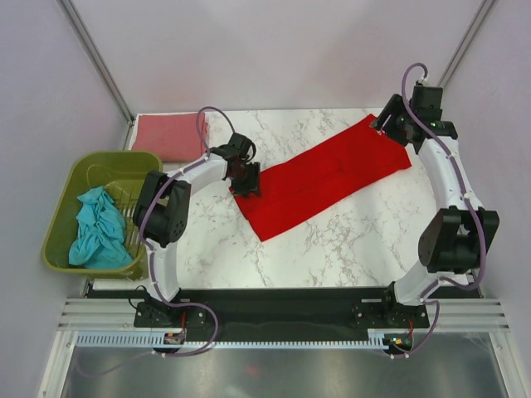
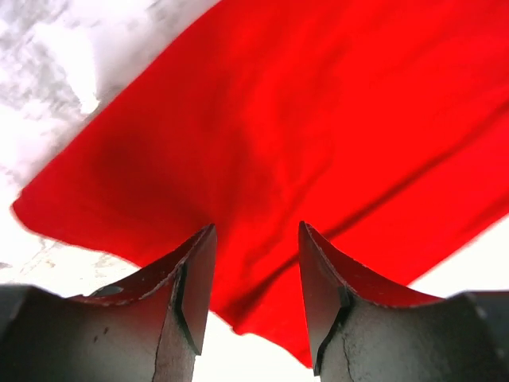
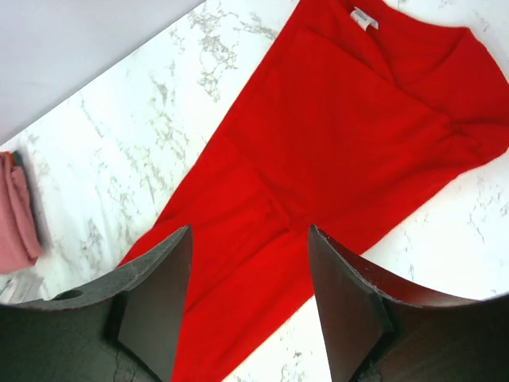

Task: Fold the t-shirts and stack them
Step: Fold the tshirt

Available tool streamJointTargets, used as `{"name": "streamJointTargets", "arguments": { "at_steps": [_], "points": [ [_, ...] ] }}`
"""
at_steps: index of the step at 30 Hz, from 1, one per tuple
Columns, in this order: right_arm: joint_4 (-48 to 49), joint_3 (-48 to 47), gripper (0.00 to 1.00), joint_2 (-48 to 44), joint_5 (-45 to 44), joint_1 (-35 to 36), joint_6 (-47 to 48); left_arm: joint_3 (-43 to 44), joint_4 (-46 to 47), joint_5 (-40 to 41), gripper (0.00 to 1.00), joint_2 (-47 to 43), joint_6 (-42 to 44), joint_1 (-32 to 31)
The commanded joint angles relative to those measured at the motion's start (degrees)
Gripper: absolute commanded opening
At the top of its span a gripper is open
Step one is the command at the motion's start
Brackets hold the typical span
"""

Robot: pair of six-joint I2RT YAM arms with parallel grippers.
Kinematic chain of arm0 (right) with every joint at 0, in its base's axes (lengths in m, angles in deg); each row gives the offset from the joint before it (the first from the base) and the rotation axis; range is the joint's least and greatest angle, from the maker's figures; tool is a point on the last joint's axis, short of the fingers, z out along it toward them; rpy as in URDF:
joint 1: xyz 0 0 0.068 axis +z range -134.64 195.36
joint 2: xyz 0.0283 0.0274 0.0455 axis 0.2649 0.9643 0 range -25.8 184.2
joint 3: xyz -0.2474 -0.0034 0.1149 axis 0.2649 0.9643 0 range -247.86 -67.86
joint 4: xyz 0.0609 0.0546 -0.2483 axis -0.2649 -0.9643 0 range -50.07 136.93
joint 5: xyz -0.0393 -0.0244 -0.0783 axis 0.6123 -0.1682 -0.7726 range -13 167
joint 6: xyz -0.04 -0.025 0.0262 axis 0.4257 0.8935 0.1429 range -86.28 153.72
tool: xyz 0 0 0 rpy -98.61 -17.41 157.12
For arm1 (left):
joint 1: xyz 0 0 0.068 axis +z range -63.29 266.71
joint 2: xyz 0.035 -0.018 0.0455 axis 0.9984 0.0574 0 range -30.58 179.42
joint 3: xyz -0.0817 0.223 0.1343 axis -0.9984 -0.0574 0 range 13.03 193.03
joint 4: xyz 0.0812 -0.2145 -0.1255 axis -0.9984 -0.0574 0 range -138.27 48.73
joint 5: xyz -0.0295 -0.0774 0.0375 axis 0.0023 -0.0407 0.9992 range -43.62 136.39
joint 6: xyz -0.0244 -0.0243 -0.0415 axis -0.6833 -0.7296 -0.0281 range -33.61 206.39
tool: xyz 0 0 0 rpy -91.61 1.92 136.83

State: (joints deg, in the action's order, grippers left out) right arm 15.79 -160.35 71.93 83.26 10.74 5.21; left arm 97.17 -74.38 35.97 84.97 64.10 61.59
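Observation:
The red t-shirt [image 1: 323, 178] lies as a long folded strip running diagonally across the marble table [image 1: 348, 240]. Its neck label [image 3: 364, 17] is at the far right end. My left gripper [image 1: 247, 181] hovers low over the strip's near-left end. Its jaws stand open in the left wrist view [image 2: 256, 227], with red cloth [image 2: 318, 119] below the gap and nothing pinched. My right gripper [image 1: 388, 126] is open above the far right end, and its wrist view [image 3: 249, 229] looks down the strip [image 3: 342, 135]. The pink t-shirt [image 1: 170, 135] lies folded at the back left. The teal t-shirt [image 1: 98, 228] is crumpled in the basket.
The olive-green basket [image 1: 56, 236] stands on the table at its left edge, beside the left arm. The pink shirt [image 3: 16, 215] shows at the left rim of the right wrist view. Grey walls close in the back and both sides.

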Motion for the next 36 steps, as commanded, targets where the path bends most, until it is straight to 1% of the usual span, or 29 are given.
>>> {"name": "streamJointTargets", "arguments": {
  "at_steps": [1,2,4,7,10,12,13,15,18,19,20,22,23,25,26,27,28,29,30,34,36],
  "points": [
    [-2.09,6.15,0.68,-5.43,3.58,-0.91,1.62,-2.30,-0.30,3.99,0.53,0.20,1.11,0.43],
    [-2.09,7.66,0.68,-8.15,4.19,-1.26,1.44,-4.14,-0.30,4.00,0.53,0.47,0.58,0.43],
    [-3.14,11.43,0.67,-10.45,4.37,-1.62,1.09,-6.08,-0.30,5.22,0.53,0.73,-1.00,0.43],
    [-5.77,14.86,0.67,-14.05,4.81,-2.93,2.23,-11.18,-0.21,6.45,0.53,0.12,-3.28,0.43],
    [-6.39,19.43,0.67,-17.22,5.95,-6.00,2.50,-16.71,-0.12,8.03,0.52,-1.72,-6.53,-0.10],
    [-4.91,21.81,0.67,-18.89,5.78,-7.77,1.71,-20.84,-0.12,9.27,0.50,-3.13,-7.86,-1.06],
    [-4.12,24.09,0.67,-19.50,5.78,-8.12,1.27,-22.34,-0.03,10.23,0.50,-5.22,-9.86,-1.33],
    [-0.87,26.47,0.66,-20.12,3.76,-8.47,-1.00,-26.47,0.14,9.45,0.50,-7.34,-11.46,-1.50],
    [5.63,32.44,0.66,-20.92,3.32,-8.65,-2.77,-31.74,0.49,9.01,0.49,-12.70,-15.41,-2.73],
    [6.69,32.98,0.66,-20.48,3.14,-9.00,-2.86,-33.06,0.58,8.92,0.49,-15.93,-16.12,-2.91],
    [7.48,33.59,0.66,-20.04,3.14,-9.17,-2.95,-35.68,0.67,8.92,0.50,-17.62,-16.82,-3.09],
    [11.08,35.78,0.66,-18.12,3.84,-10.14,-3.74,-38.16,0.76,8.83,0.50,-21.13,-18.84,-3.44],
    [15.71,36.84,0.65,-17.15,5.32,-10.40,-3.83,-40.35,0.76,8.66,0.50,-24.55,-19.46,-3.44],
    [19.52,38.87,0.63,-13.56,8.67,-11.28,-5.67,-42.03,0.67,8.31,0.50,-28.69,-19.82,-3.44],
    [23.62,39.48,0.62,-12.32,9.72,-11.55,-6.20,-43.26,0.67,8.31,0.50,-33.15,-19.82,-3.44],
    [24.97,39.66,0.62,-11.00,10.43,-11.90,-6.47,-43.62,0.67,8.31,0.50,-35.19,-19.82,-3.44],
    [26.03,39.32,0.61,-8.20,11.83,-12.51,-6.73,-43.36,0.67,8.31,0.50,-37.04,-19.82,-3.44],
    [29.08,39.05,0.61,-6.52,12.63,-12.69,-7.17,-42.83,0.58,7.35,0.52,-40.45,-21.47,-3.44],
    [29.98,37.74,0.60,-3.37,12.81,-12.78,-7.26,-42.22,0.50,4.99,0.52,-41.62,-22.97,-3.44],
    [30.78,33.44,0.59,3.58,13.60,-12.96,-7.35,-38.10,0.49,4.18,0.54,-44.62,-21.40,-3.44],
    [32.80,32.38,0.59,5.70,13.25,-13.04,-8.31,-37.12,0.50,4.09,0.54,-44.97,-20.79,-3.44]
  ]
}}
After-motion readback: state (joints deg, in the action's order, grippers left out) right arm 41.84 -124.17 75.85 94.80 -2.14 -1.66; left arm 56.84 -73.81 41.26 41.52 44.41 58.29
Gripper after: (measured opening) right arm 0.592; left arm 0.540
